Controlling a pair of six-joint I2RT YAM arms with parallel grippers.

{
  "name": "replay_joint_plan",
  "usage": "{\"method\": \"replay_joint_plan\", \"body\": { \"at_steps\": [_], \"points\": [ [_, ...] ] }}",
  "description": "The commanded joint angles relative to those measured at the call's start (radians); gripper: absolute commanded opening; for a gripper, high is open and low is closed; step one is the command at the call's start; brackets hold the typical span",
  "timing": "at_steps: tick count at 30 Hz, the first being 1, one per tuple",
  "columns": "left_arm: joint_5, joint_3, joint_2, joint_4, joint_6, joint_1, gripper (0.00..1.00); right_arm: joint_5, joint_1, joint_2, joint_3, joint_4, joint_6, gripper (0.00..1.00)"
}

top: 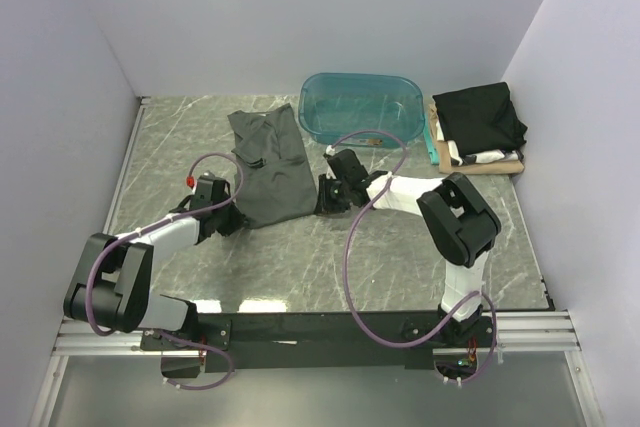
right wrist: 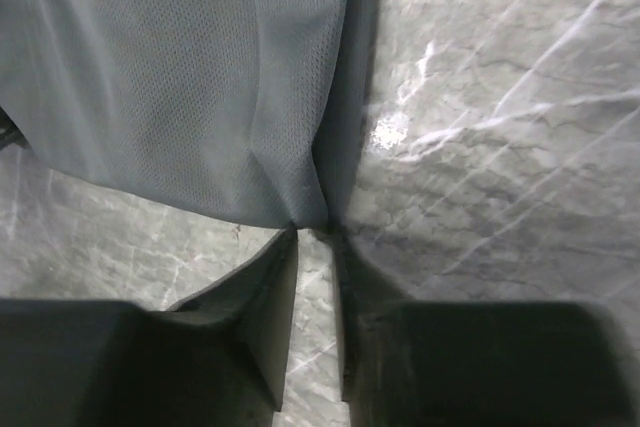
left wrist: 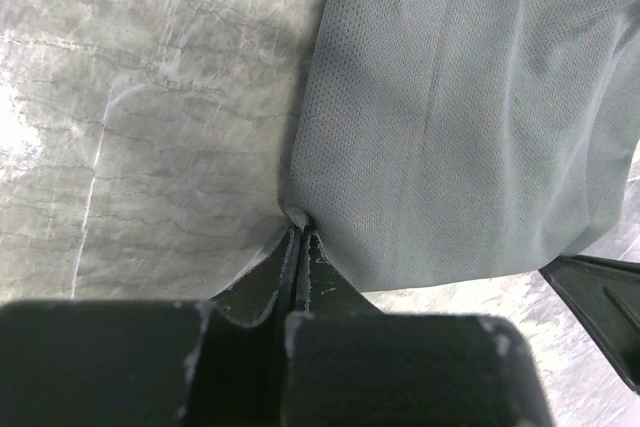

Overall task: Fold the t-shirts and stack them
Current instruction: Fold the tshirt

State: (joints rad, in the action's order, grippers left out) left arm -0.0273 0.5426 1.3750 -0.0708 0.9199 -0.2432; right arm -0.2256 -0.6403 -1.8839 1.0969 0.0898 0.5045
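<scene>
— At the left gripper (left wrist: 298, 230): clenched flat, nipping one near corner of the grey t-shirt (left wrist: 460, 117) right at the tips. At the right gripper (right wrist: 315, 230): all but closed, with the other near corner bunched between the fingers (right wrist: 262, 297).

— Lying where?

— Spread on the tabletop (top: 250, 267), mid-left, far end just beside the teal tub (top: 410, 87). Well apart from the black t-shirt (top: 480, 117) folded at the far right.

— Likely to handle how?

— Probably light and limp. Thin mesh weave, no stiffness, so bound to sag and drape between the two holds. Not fragile. Perhaps a little slick on the polished tabletop.

— Best held where?

— At those near corners. Take a deeper bite if slipping. Lift both sides evenly to keep the fold straight.
</scene>
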Motion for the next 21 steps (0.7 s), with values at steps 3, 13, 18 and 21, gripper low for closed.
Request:
{"method": "replay_joint_plan", "body": {
  "at_steps": [3, 13, 18, 21],
  "points": [
    [-0.023, -0.007, -0.021, -0.027, -0.021, -0.001, 0.01, 0.018, -0.016, -0.003, -0.005, 0.002, 0.009, 0.04],
    [-0.045, -0.067, -0.149, -0.130, 0.020, -0.139, 0.01, 0.051, -0.024, 0.227, -0.201, 0.008, 0.026, 0.00],
    [-0.002, -0.092, -0.304, -0.288, 0.132, -0.349, 0.01, 0.071, -0.062, 0.446, -0.376, 0.057, 0.065, 0.00],
    [-0.016, -0.151, -0.428, -0.330, 0.244, -0.447, 0.01, 0.152, -0.100, 0.604, -0.497, 0.151, 0.109, 0.00]
  ]
}}
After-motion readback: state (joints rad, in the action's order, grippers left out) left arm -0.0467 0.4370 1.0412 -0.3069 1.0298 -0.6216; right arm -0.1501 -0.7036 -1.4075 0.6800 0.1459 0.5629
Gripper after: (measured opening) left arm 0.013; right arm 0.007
